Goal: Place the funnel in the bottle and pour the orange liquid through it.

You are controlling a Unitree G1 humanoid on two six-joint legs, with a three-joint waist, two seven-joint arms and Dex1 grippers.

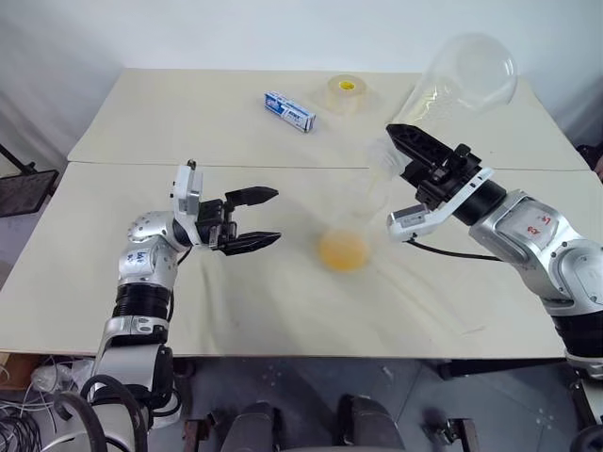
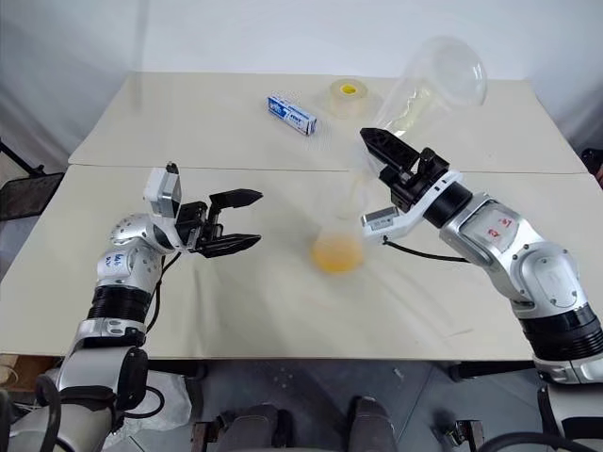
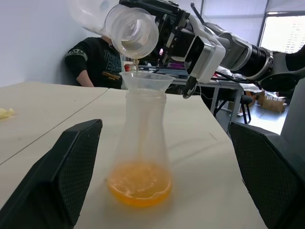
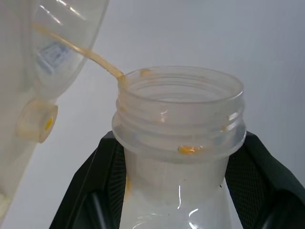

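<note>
The right gripper (image 1: 403,141) is clamped on the neck of a clear round jug (image 1: 464,80), tipped so its mouth sits just above the funnel (image 3: 145,80). The funnel stands in the bottle (image 3: 141,143), which rests upright on the table (image 1: 188,113) below and ahead of those fingers, orange liquid (image 1: 343,251) pooled at its base. A thin stream runs down through the funnel. The left gripper (image 1: 254,219), jaws wide and empty, waits beside the bottle, pointing at it
</note>
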